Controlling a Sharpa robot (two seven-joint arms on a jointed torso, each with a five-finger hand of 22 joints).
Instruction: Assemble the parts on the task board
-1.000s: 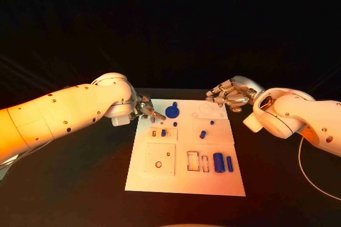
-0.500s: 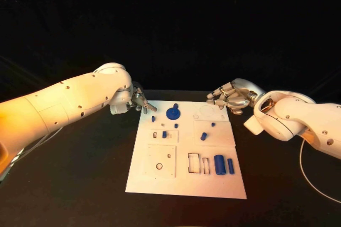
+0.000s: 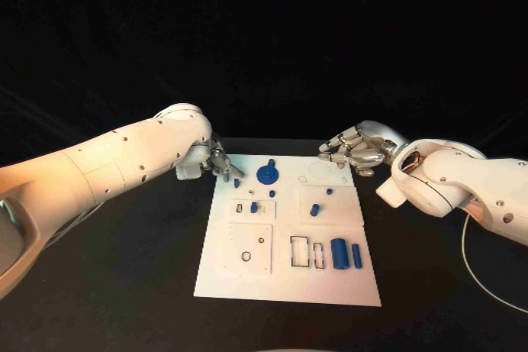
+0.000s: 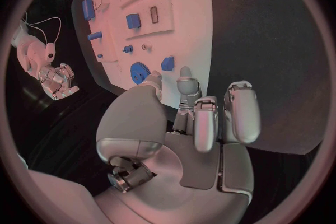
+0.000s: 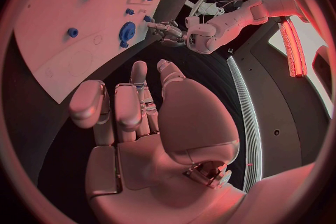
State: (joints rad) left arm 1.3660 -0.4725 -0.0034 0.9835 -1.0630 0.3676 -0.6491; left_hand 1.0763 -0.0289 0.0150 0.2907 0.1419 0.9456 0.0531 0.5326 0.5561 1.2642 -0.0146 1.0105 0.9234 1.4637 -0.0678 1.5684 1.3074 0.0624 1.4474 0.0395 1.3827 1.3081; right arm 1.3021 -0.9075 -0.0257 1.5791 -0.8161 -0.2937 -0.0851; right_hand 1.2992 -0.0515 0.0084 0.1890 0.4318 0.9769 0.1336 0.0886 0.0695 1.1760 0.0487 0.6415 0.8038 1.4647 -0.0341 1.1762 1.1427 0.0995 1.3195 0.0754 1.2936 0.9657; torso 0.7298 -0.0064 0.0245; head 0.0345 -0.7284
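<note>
black table (image 3: 132, 291) under warm light, dark backdrop (image 3: 264, 54) behind it

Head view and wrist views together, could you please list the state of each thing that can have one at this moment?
left hand: holds nothing, fingers loosely curled, beside the board's far left corner.
right hand: holds nothing, fingers curled, off the board's far right corner.
task board: flat on the table.
blue gear: on the board's far end, untouched.
two blue cylinders: lying side by side on the board, loose.
rectangular slots: empty.
</note>
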